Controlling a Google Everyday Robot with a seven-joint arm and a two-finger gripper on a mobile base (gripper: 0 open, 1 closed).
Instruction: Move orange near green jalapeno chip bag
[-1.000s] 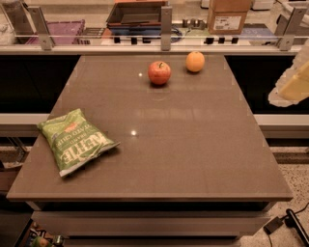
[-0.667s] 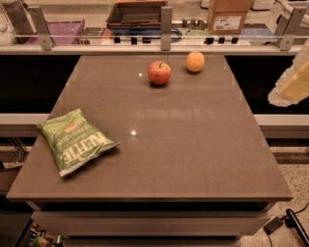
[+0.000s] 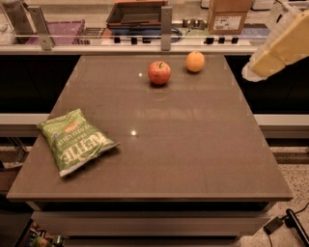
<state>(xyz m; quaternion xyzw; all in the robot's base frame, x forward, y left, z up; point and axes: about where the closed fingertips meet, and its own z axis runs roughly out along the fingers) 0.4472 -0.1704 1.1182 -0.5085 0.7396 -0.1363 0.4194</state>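
The orange (image 3: 195, 61) sits at the far edge of the brown table (image 3: 193, 144), right of centre. The green jalapeno chip bag (image 3: 73, 141) lies flat near the table's left front, its white "KETTLE" lettering facing up. My gripper (image 3: 279, 44) shows as a pale yellow and white shape at the upper right. It hangs in the air beyond the table's right edge, to the right of the orange and apart from it. It holds nothing that I can see.
A red apple (image 3: 159, 73) with a stem sits just left of the orange. Behind the table runs a counter with a cardboard box (image 3: 229, 15), a dark tray (image 3: 135, 13) and a purple bin (image 3: 55, 31). A cable (image 3: 289, 222) lies on the floor at the lower right.
My gripper has moved up and to the left, closer to the table's far right corner. The orange, apple and chip bag have not moved.
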